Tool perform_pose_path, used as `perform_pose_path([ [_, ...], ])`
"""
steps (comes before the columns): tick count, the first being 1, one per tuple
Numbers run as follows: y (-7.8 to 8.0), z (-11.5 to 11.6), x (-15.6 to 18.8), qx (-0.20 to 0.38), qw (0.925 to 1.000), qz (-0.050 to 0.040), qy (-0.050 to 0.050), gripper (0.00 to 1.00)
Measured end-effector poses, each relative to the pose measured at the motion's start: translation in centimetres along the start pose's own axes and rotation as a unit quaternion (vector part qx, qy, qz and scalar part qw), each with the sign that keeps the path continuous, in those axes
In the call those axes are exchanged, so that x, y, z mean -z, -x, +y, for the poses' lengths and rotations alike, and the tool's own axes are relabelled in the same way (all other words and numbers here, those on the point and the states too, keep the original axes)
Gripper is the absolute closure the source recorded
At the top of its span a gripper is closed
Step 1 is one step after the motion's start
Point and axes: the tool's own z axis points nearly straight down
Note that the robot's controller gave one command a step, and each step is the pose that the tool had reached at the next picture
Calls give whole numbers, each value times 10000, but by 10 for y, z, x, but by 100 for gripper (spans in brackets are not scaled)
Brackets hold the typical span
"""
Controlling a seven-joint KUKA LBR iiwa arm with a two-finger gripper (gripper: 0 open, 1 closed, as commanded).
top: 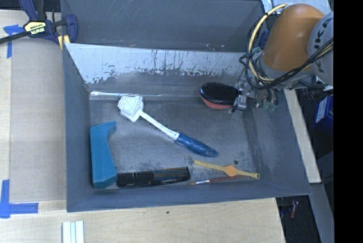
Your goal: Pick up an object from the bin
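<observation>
1. The hand [242,101] sits low in the far right corner of the bin [159,20], below the arm's orange cover [292,37]. Cables and wrist hardware crowd it, so it's not possible to tell whether it is apart or together. Nothing visibly sits clamped in it.
2. The nearest thing is a black oval with a red underside [218,95]. It lies at the foot of the far wall, just left of the hand. Its right end is touching or almost touching the hand; which one is unclear.
3. Key relation: the oval lies to the hand's left, and its long axis runs left-right along the far wall. That puts the hand off the oval's right end, not over its middle.
4. Judgement: a grip needs a shift left, then a close across the short near-far axis. The far wall leaves little room on that side, so a knock against it is the main risk.
5. Everything else lies well apart, nearer and further left:
   - white-headed brush with blue handle [164,128], diagonal across the mid-floor
   - blue block [102,154], near left
   - black comb [153,177], along the near wall
   - yellow stick tool [227,169], near right
6. Status: nothing is lifted yet. The oval is the likely pick, on closeness alone.
</observation>
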Motion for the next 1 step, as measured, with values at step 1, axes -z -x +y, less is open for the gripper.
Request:
perform_pose_path([
  [1,1,0,14,3,10000,-24,1,100],
])
